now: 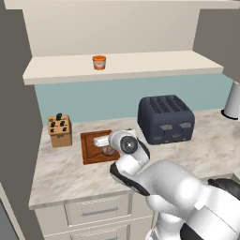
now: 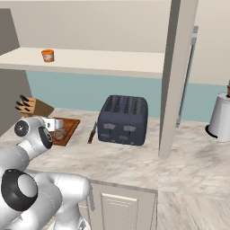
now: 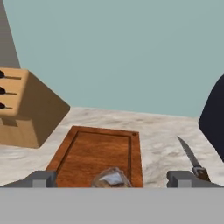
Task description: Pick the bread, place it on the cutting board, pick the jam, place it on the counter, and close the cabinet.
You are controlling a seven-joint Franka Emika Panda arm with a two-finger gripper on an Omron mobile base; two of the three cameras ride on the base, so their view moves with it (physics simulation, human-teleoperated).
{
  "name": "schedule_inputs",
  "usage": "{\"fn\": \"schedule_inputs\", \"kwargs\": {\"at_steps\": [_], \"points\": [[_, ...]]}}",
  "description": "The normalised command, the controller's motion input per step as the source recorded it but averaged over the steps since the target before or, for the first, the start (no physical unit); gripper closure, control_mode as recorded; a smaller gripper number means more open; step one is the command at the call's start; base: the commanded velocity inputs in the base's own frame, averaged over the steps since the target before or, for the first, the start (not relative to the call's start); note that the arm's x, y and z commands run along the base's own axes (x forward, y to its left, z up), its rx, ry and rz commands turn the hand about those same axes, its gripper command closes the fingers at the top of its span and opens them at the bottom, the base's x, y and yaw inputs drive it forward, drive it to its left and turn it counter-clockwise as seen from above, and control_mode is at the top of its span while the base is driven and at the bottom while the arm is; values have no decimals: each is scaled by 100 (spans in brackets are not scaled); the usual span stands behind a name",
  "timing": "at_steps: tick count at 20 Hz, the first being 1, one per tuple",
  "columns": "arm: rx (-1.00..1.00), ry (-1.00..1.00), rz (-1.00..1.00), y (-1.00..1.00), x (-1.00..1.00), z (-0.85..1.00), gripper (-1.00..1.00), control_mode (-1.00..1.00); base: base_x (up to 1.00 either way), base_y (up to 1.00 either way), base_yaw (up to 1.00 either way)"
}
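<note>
The bread [image 3: 111,180] lies on the near end of the reddish cutting board [image 3: 100,151], which rests on the marbled counter [image 1: 197,150]. My gripper [image 3: 111,177] hangs open just over the board, one fingertip on each side of the bread and neither touching it. From the base views, my gripper [image 1: 105,146] [image 2: 58,130] sits low over the cutting board [image 1: 90,149], beside the bread [image 2: 60,134]. The orange jam [image 1: 99,62] [image 2: 47,55] stands on the bottom shelf of the cabinet [image 1: 150,63]. The cabinet door [image 2: 177,67] stands open.
A knife block [image 1: 60,131] stands left of the board. A dark toaster [image 1: 165,119] stands to its right, with a knife [image 3: 190,155] on the counter between them. A white appliance [image 2: 220,117] sits at the far right.
</note>
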Motion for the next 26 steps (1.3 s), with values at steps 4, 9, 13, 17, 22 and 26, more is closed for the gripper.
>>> {"fn": "schedule_inputs", "kwargs": {"at_steps": [4, 9, 13, 17, 22, 26], "points": [[0, 0, 0, 0, -17, 25, -100, -100, 0, 0, 0], [0, 0, 0, 0, -16, 26, -100, -100, 0, 0, 0], [0, 0, 0, 0, -16, 29, -100, -100, 0, 0, 0], [0, 0, 0, 0, -19, 34, -100, -100, 0, 0, 0], [0, 0, 0, 0, -24, 35, -100, -100, 0, 0, 0], [0, 0, 0, 0, -28, 32, -100, -100, 0, 0, 0]]}}
